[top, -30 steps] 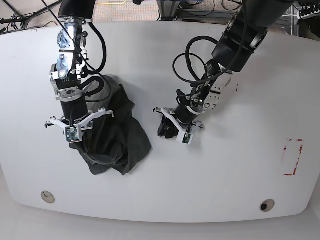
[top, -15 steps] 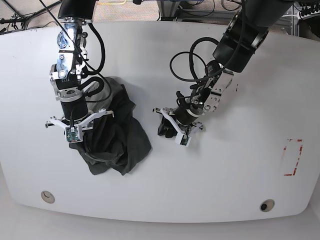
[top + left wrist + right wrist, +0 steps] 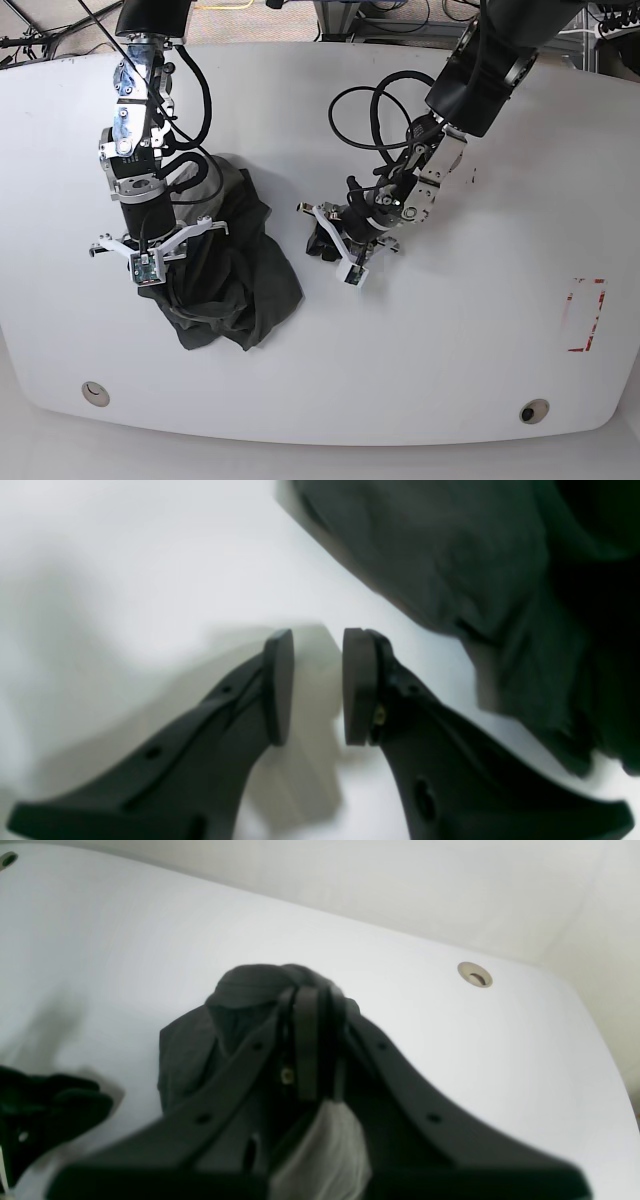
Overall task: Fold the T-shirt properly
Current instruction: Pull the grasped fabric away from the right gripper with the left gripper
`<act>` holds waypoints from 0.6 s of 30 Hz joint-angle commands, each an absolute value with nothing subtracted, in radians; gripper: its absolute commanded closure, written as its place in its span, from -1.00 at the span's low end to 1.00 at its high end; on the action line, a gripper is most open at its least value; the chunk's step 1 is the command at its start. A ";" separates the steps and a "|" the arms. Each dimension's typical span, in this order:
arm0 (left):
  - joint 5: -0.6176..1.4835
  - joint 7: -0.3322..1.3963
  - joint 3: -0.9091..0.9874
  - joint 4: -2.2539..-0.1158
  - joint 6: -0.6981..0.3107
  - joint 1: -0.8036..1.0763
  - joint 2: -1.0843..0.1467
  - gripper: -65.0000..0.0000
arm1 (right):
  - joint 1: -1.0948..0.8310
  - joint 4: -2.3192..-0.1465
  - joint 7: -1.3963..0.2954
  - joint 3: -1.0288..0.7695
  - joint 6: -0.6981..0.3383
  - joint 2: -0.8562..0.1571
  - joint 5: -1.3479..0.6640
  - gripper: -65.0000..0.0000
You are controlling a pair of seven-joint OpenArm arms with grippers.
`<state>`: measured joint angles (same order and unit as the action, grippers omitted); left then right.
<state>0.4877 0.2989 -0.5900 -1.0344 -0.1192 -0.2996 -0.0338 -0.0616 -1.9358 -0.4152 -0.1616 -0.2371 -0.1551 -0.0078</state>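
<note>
The dark grey T-shirt (image 3: 240, 280) lies crumpled in a heap on the left half of the white table (image 3: 450, 350). My right gripper (image 3: 152, 285) stands over the heap's left side. In the right wrist view its fingers (image 3: 307, 1040) are pressed together, with a peak of the T-shirt (image 3: 190, 1055) bunched around the tips. My left gripper (image 3: 322, 245) hovers low over bare table just right of the heap. In the left wrist view its pads (image 3: 277, 685) stand apart with only table between them, and the T-shirt's edge (image 3: 450, 555) lies beyond them at the upper right.
A red tape outline (image 3: 585, 315) marks the table's right side. Small round holes (image 3: 95, 392) (image 3: 533, 410) sit near the front edge. Black cables (image 3: 370, 100) loop from the left arm above the table's middle.
My left gripper has shifted left and slightly back, closer to the shirt's right edge. The right arm and the shirt have stayed put.
</note>
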 commanded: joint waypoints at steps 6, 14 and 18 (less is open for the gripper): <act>0.599 0.387 -0.593 -1.161 -0.203 -0.285 -0.030 -0.13 | -0.044 -1.956 -0.380 -0.163 -0.237 -0.163 -0.018 0.91; 0.656 0.386 -0.595 -1.162 -0.298 -0.263 -0.027 -0.21 | -0.044 -1.956 -0.380 -0.163 -0.239 -0.163 -0.018 0.91; 0.659 0.387 -0.596 -1.161 -0.346 -0.265 -0.022 -0.21 | -0.044 -1.956 -0.380 -0.163 -0.239 -0.163 -0.018 0.91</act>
